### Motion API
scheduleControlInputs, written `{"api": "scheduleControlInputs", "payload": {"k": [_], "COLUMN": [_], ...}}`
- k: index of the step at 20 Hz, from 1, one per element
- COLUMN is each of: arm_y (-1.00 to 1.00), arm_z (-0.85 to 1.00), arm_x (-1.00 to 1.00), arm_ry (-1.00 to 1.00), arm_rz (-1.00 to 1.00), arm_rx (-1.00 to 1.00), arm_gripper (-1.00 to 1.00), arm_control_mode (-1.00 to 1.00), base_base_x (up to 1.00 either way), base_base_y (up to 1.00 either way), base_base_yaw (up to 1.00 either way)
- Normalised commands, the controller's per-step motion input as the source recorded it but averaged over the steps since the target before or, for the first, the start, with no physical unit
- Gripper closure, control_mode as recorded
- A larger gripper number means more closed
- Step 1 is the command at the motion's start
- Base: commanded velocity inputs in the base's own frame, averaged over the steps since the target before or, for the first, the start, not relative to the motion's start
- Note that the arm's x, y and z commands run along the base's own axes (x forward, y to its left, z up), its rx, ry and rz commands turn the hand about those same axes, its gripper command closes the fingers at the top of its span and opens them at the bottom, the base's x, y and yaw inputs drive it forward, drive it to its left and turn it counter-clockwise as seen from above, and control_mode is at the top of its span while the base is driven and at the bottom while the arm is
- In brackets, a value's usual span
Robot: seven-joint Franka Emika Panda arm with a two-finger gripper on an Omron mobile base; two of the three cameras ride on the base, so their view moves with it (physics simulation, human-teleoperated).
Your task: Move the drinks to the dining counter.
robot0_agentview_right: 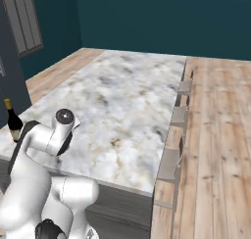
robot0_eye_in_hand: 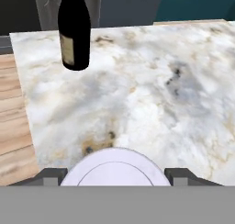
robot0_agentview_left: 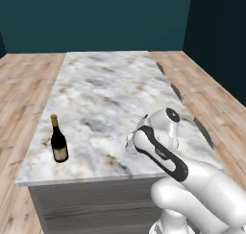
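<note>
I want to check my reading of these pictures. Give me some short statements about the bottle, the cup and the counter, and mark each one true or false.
1. The wine bottle stands upright on the dining counter. True.
2. The wine bottle is in the hand. False: it stands apart from it.
3. The white-lidded cup sits between the hand's finger tips. True.
4. The wine bottle stands at the counter's middle. False: it is near a corner.
5. The counter's top is plain black. False: it is white-and-tan marble.
</note>
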Motion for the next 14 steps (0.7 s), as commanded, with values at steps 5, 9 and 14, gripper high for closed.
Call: {"api": "scheduleControlInputs", "payload": {"k": [5, 9, 14], "arm_y": [0.06, 0.10, 0.05], "arm_z": [-0.11, -0.11, -0.10], "arm_x": [0.22, 0.25, 0.21], "arm_ry": [0.00, 0.00, 0.04], "arm_rz": [0.02, 0.00, 0.01], "arm_rx": [-0.02, -0.02, -0.01], "arm_gripper": [1.00, 1.00, 1.00], "arm_control_mode": [-1.00, -1.00, -1.00], "base_base_x": [0.00, 0.00, 0.00], "base_base_y": [0.00, 0.00, 0.00], "base_base_yaw": [0.00, 0.00, 0.00]}}
